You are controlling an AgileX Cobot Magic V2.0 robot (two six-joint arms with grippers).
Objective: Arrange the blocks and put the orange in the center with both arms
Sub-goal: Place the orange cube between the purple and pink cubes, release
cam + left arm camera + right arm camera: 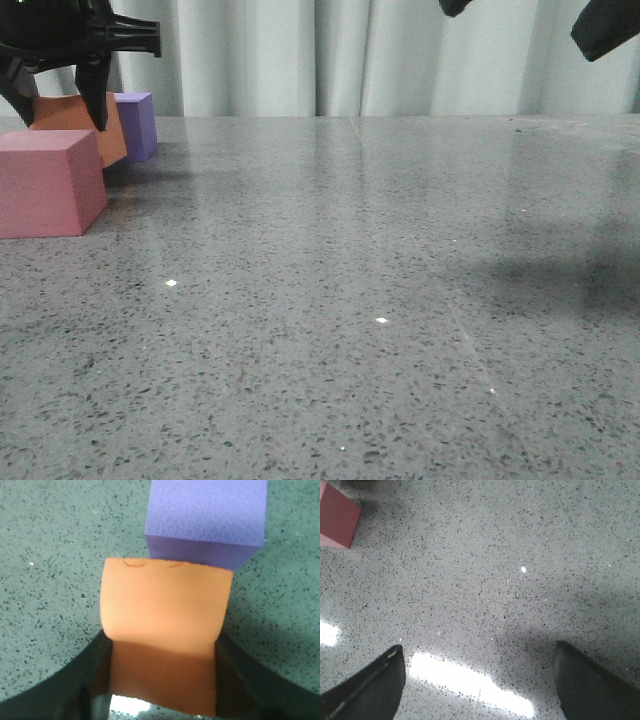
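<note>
My left gripper [60,112] is shut on the orange cube [78,128] at the far left of the table, its black fingers [240,680] pressed against two opposite sides. The orange cube [165,605] sits tilted, right in front of the purple cube [207,517]. In the front view the purple cube [138,124] stands just right of the orange one, and the pink-red cube [48,182] rests nearer the camera. My right gripper [480,680] hangs open high over bare table at the right [530,15], with nothing between its fingers.
The grey speckled tabletop [350,300] runs back to a pale curtain [330,55]. The pink-red cube [337,517] shows at one corner of the right wrist view. A shadow of the right arm lies on the table at the right.
</note>
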